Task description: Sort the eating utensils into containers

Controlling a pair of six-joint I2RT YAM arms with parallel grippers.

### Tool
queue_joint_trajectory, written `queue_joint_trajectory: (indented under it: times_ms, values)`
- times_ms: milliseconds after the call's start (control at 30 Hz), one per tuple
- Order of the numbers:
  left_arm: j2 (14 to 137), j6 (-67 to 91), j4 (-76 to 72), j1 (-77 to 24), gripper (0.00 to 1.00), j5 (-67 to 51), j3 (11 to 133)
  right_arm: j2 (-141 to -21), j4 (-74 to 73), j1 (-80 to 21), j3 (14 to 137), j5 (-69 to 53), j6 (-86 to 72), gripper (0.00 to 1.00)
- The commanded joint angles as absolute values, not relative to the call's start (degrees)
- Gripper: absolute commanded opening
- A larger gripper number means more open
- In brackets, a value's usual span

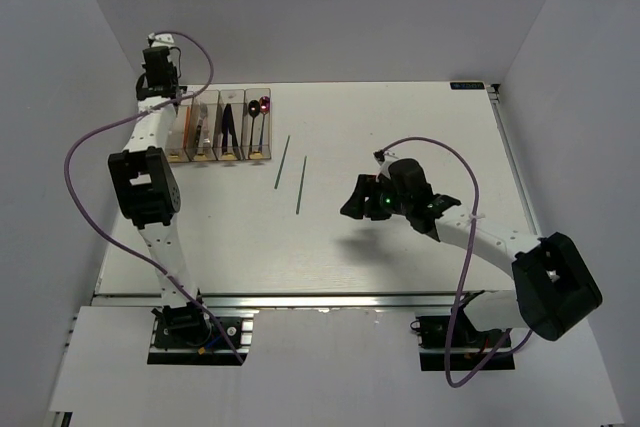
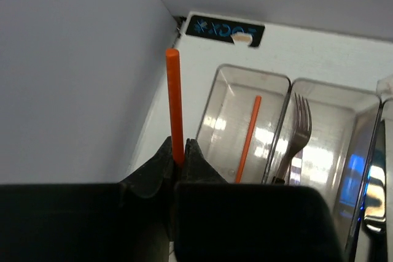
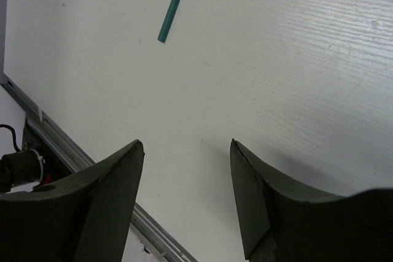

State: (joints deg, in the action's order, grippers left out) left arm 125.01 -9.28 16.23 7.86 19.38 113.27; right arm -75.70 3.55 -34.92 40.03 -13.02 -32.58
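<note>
My left gripper [image 2: 178, 150] is shut on an upright orange chopstick [image 2: 174, 99], beside the leftmost of the clear containers [image 2: 252, 70]. That bin holds another orange chopstick [image 2: 249, 136]; the one next to it holds a silver fork [image 2: 298, 128]. In the top view the left gripper [image 1: 163, 95] hovers over the far left end of the containers [image 1: 216, 125], whose rightmost bin holds a pink spoon [image 1: 265, 104]. Two green chopsticks [image 1: 283, 162] [image 1: 301, 184] lie on the table. My right gripper [image 1: 352, 199] is open and holds nothing, right of them; one green chopstick tip [image 3: 174, 5] shows ahead of its jaws.
The left wall [image 2: 73, 72] stands close beside the left gripper. A dark label [image 2: 224, 30] sits at the table's far corner. The table's metal front rail [image 3: 67, 151] runs well away from the right gripper [image 3: 187, 145]. Purple cables [image 1: 90, 142] loop off both arms.
</note>
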Motion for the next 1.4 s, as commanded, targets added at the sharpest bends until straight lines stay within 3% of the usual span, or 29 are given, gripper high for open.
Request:
queue_joint_trajectory:
  times_ms: [0,167,267,333,367,500,633,700,800,833,900,933,1000,1067,1133,1300,1367]
  values:
    - [122.3,-12.5,10.1,8.4,0.01,16.0,106.6,-77.3,5.7,-35.1,43.7,-15.5,-30.5,0.64]
    - [123.9,-10.2,8.2,9.3,0.09,10.7,105.7,-78.5,5.8,-35.0,45.0,-15.3,-30.7,0.64]
    - [126.5,-7.9,11.4,9.9,0.34,10.0,109.6,-78.5,6.1,-35.1,44.8,-15.6,-31.3,0.64]
    - [126.7,-6.6,12.1,10.1,0.83,10.9,109.9,-78.5,6.2,-35.1,44.8,-15.3,-31.5,0.65]
    - [125.6,-6.4,11.3,10.1,0.98,12.1,109.2,-78.7,6.2,-35.2,45.0,-14.2,-31.9,0.89]
    - [120.2,-4.8,9.1,10.1,0.98,14.9,104.7,-84.6,4.8,-35.9,48.9,-12.0,-32.2,0.89]
    - [111.7,1.9,9.4,10.0,0.98,17.0,102.4,-96.4,-8.6,-40.6,67.2,2.5,-33.7,0.89]
    - [106.1,5.7,13.3,10.1,0.98,18.4,103.4,-102.8,-13.6,-43.1,73.6,8.2,-34.4,0.89]
    - [97.6,23.3,24.9,10.1,0.98,21.6,104.8,-112.4,-20.5,-45.7,87.2,14.3,-36.2,0.89]
    - [94.9,25.3,27.7,10.1,0.98,18.0,104.2,-115.5,-23.1,-46.4,91.2,16.1,-37.4,0.89]
    - [87.8,28.4,29.5,10.1,0.98,10.6,93.7,-124.5,-34.4,-47.5,104.7,21.2,-39.5,0.86]
    - [78.5,29.0,27.7,10.1,0.98,5.3,87.7,-127.2,-37.3,-48.1,109.0,22.8,-40.3,0.83]
    - [68.3,30.3,19.0,10.0,0.98,3.0,67.8,-133.0,-40.7,-49.7,118.0,27.2,-41.3,0.77]
    - [54.8,30.0,13.8,9.8,0.98,4.3,57.2,-136.0,-44.5,-51.2,124.2,31.1,-42.2,0.73]
    - [48.8,29.0,13.4,9.7,0.98,6.7,47.8,-139.1,-47.1,-51.7,126.1,31.6,-42.9,0.70]
    - [48.8,26.7,16.0,7.6,0.98,6.8,44.1,-139.4,-46.6,-52.6,121.0,31.3,-44.3,0.62]
    - [48.5,27.2,14.6,7.6,0.98,4.7,43.5,-139.9,-45.9,-52.7,119.9,29.4,-44.2,0.49]
